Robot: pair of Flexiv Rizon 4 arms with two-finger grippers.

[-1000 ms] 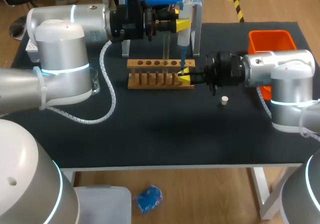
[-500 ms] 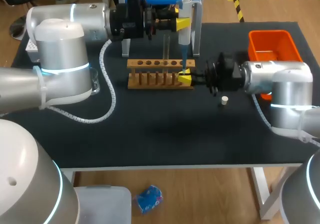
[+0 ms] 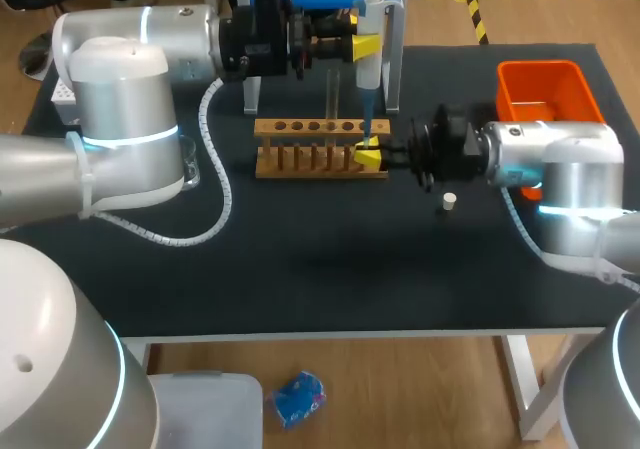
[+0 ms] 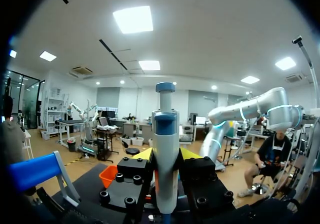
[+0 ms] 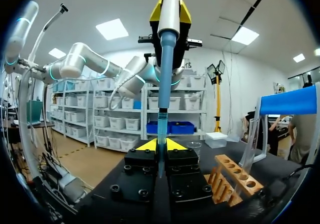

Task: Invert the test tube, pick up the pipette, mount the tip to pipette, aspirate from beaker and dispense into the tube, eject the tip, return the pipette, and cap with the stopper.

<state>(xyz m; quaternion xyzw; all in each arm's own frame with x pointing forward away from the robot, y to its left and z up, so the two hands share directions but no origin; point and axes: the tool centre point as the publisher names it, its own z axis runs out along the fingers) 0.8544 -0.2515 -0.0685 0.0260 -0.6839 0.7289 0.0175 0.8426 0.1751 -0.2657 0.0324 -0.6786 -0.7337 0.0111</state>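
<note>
Head view: the left gripper (image 3: pixel 356 47) is closed on the pipette (image 3: pixel 370 39), holding it upright above the right end of the wooden rack (image 3: pixel 300 149). The blue pipette tip (image 3: pixel 366 114) hangs down from it and ends between the 2 yellow fingers of the right gripper (image 3: pixel 369 156), which sits just beside that end of the rack. 1 test tube (image 3: pixel 331 94) stands in the rack. A white stopper (image 3: pixel 450 202) lies on the black table (image 3: pixel 300 259) near the right gripper, and an orange bin (image 3: pixel 540 79) stands further right.

Left wrist view: the pipette (image 4: pixel 165 159) stands upright between the fingers (image 4: pixel 143 154), gripped from both sides with its plunger above them. The orange bin (image 4: pixel 107 175) shows beyond.

Right wrist view: the jaws are narrow, their yellow ends meeting on the pipette tip (image 5: pixel 163 94), which rises straight up from the right gripper (image 5: pixel 160 145) to the pipette body, held in the left gripper (image 5: pixel 170 12). The rack (image 5: pixel 235 176) lies just beside the fingers, with the test tube (image 5: pixel 250 146) standing in it.
</note>
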